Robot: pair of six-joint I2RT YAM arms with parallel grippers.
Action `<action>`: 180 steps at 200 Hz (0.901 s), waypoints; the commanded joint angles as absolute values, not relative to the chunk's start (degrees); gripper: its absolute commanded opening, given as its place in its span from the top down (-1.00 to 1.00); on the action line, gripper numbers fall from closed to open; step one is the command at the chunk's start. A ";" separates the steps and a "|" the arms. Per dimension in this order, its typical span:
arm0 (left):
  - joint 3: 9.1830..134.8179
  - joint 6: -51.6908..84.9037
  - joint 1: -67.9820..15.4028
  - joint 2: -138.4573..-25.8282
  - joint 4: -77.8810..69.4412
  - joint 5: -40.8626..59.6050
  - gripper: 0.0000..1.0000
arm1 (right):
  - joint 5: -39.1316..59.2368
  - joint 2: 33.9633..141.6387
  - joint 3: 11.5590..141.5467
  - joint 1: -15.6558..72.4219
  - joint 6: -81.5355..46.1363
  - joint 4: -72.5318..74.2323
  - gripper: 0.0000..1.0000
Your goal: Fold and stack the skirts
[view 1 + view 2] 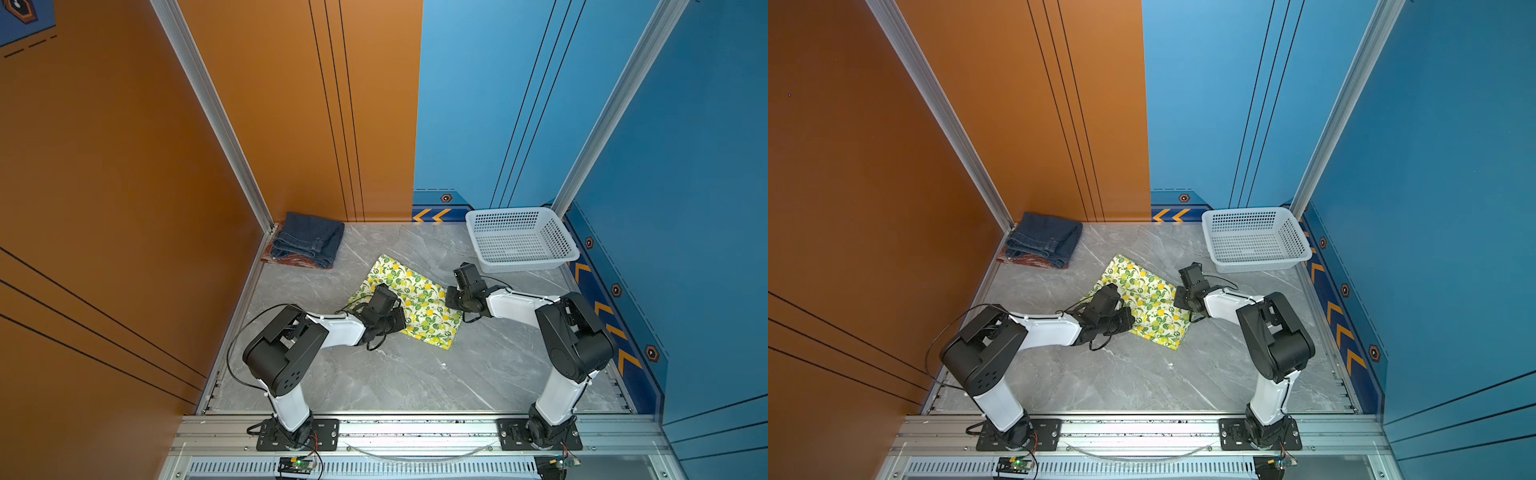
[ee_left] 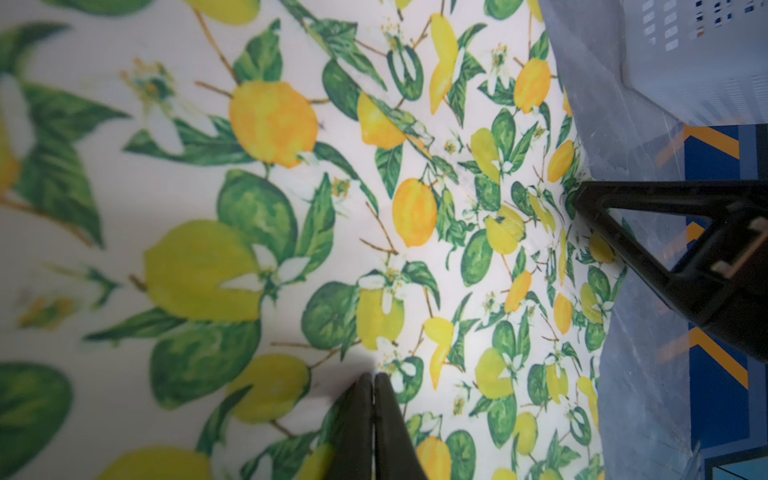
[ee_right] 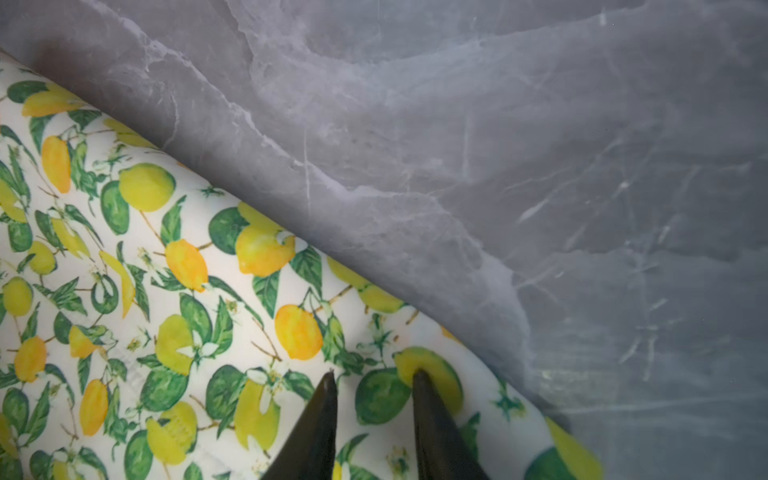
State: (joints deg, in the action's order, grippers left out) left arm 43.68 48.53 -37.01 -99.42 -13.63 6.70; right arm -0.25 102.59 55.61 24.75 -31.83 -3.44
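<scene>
— Where is there room to move?
— Along the front edge of the gray worktop (image 1: 374, 386). The basket (image 1: 557, 241) fills the far right corner. The denim skirt (image 1: 309, 239) lies on the plaid skirt (image 1: 286, 261) in the far left corner.
— And the lemon skirt (image 1: 419, 299)?
— In the middle. The left gripper (image 2: 372, 378) is pressed shut on top of it. The right gripper (image 3: 374, 374) has a small gap, with its tips poking the skirt's edge.

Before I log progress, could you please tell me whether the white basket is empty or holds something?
Empty: in both top views the basket shows its bare perforated floor, no cloth inside.
</scene>
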 commanded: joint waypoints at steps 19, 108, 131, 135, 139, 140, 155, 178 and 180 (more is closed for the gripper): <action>41.57 48.56 -35.95 -100.89 -7.86 7.57 0.85 | -4.19 102.33 59.99 24.17 -26.69 -9.26 0.36; 45.27 47.12 -36.12 -97.28 -7.85 9.40 0.67 | -3.42 91.16 52.71 27.23 -32.79 -5.71 0.36; 47.81 46.68 -36.31 -94.40 -6.76 9.48 0.60 | -3.60 88.94 49.32 27.33 -33.31 -2.78 0.39; 48.49 46.74 -36.37 -94.23 -6.54 9.52 0.59 | -3.32 88.67 48.80 27.24 -33.27 -2.18 0.38; 49.16 46.82 -36.29 -94.17 -6.38 9.81 0.59 | -3.26 88.46 48.28 27.22 -33.23 -1.61 0.39; 49.28 46.88 -36.29 -94.15 -6.35 9.91 0.58 | -3.17 88.39 48.18 27.23 -33.18 -1.51 0.39; 52.11 47.37 -36.23 -95.14 -6.37 11.15 0.54 | -2.98 87.90 46.46 27.33 -32.76 0.25 0.41; 57.14 48.35 -36.24 -98.78 -6.43 12.79 0.54 | -2.92 87.98 44.72 27.29 -32.94 2.49 0.46; 57.53 48.47 -36.24 -99.10 -6.57 12.87 0.54 | -2.95 88.02 44.62 27.30 -33.02 2.64 0.47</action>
